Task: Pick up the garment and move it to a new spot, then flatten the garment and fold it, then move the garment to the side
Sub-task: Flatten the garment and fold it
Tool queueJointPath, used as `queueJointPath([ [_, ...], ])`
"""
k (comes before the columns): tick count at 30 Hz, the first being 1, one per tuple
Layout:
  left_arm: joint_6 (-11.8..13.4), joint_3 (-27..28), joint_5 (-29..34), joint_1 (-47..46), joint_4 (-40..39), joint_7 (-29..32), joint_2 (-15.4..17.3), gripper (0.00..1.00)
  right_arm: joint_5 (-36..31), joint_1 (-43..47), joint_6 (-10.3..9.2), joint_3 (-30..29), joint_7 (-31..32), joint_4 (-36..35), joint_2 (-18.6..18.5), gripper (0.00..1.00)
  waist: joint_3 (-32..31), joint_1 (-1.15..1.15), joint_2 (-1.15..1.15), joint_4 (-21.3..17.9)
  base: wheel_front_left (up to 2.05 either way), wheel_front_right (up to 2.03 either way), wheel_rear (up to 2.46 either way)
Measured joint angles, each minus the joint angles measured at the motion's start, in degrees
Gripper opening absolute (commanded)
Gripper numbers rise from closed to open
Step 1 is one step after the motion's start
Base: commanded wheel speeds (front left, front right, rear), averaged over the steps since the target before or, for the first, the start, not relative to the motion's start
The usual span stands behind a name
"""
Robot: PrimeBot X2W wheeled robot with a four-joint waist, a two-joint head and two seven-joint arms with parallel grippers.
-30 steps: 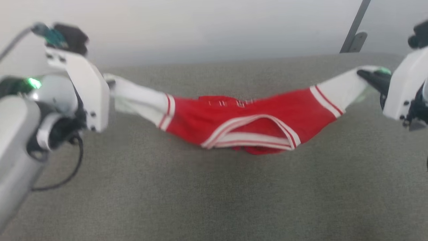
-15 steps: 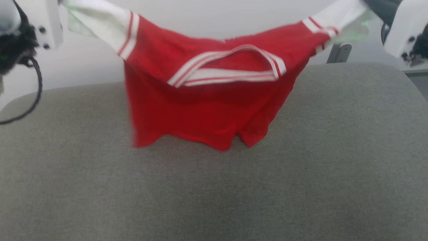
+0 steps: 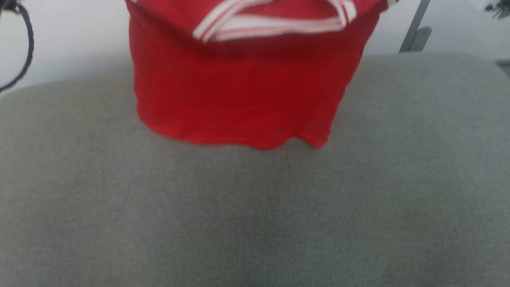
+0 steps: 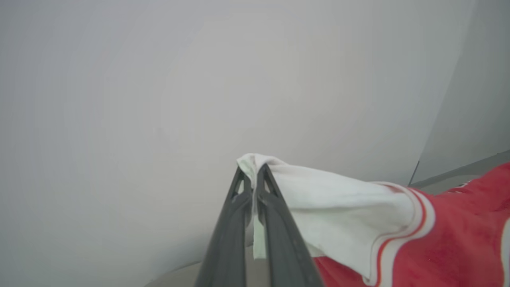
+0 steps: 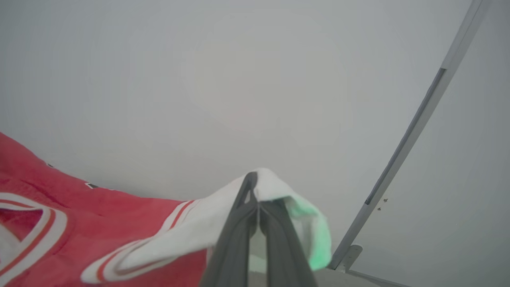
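Note:
The garment (image 3: 239, 91), a red shirt with a red-and-white striped collar, hangs in the air over the grey surface (image 3: 255, 215); its hem dangles just above it. In the left wrist view my left gripper (image 4: 252, 175) is shut on the tip of one white sleeve, and the garment (image 4: 438, 239) stretches away to the right. The right wrist view shows my right gripper (image 5: 255, 187) shut on the other white sleeve, with the garment (image 5: 59, 223) running off to the left. The top of the shirt is cut off by the head view's upper edge.
A pale wall stands behind the grey padded surface. A grey metal bar with a bracket (image 3: 416, 28) leans at the back right and shows again as the bar (image 5: 398, 167). A black cable (image 3: 24, 52) loops at the upper left.
Both arms have risen out of the head view, lifting the garment off the surface. It went from sagging on the cushion to hanging spread by its sleeves.

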Motion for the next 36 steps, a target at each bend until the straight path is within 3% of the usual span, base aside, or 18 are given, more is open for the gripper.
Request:
queueJointPath([
  [7, -2.0, -0.3, 3.3, -8.0, 8.0, -10.2, -4.2, 0.0, -3.6, -8.9, 0.02, 4.7, -12.4, 9.1, -0.3, 0.0, 7.1, 0.0, 0.0, 0.6, 0.0, 0.0, 0.0],
  [16, -4.2, 0.2, 8.3, -19.5, 18.1, -29.1, -8.4, 0.0, -14.3, -21.3, 0.01, 6.1, -34.1, 21.2, 0.3, 0.0, 15.5, 0.0, 0.0, 2.0, 0.0, 0.0, 0.0],
  [21, -5.8, 0.1, 8.4, -20.3, 23.8, -33.4, -10.3, 0.0, -15.8, -22.6, 0.02, 8.6, -36.7, 26.8, 2.2, 0.0, 17.5, 0.0, 0.0, 3.0, 0.0, 0.0, 0.0],
  [26, -8.0, -0.9, 7.7, -17.1, 30.6, -33.9, -11.3, 0.0, -12.8, -20.1, 0.02, 13.2, -35.4, 30.5, 3.7, 0.0, 17.9, 0.0, 0.0, 4.0, 0.0, 0.0, 0.0],
  [30, -9.1, -2.3, 6.1, -12.8, 35.2, -29.8, -12.7, 0.0, -8.1, -15.3, 0.02, 17.1, -33.1, 30.3, 3.3, 0.0, 17.1, 0.0, 0.0, 4.7, 0.0, 0.0, 0.0],
  [36, -9.9, -4.3, 4.9, -5.5, 39.2, -23.7, -12.9, 0.0, 0.2, -7.0, 0.02, 22.8, -28.2, 24.1, -0.4, 0.0, 14.8, 0.0, 0.0, 5.5, 0.0, 0.0, 0.0],
])
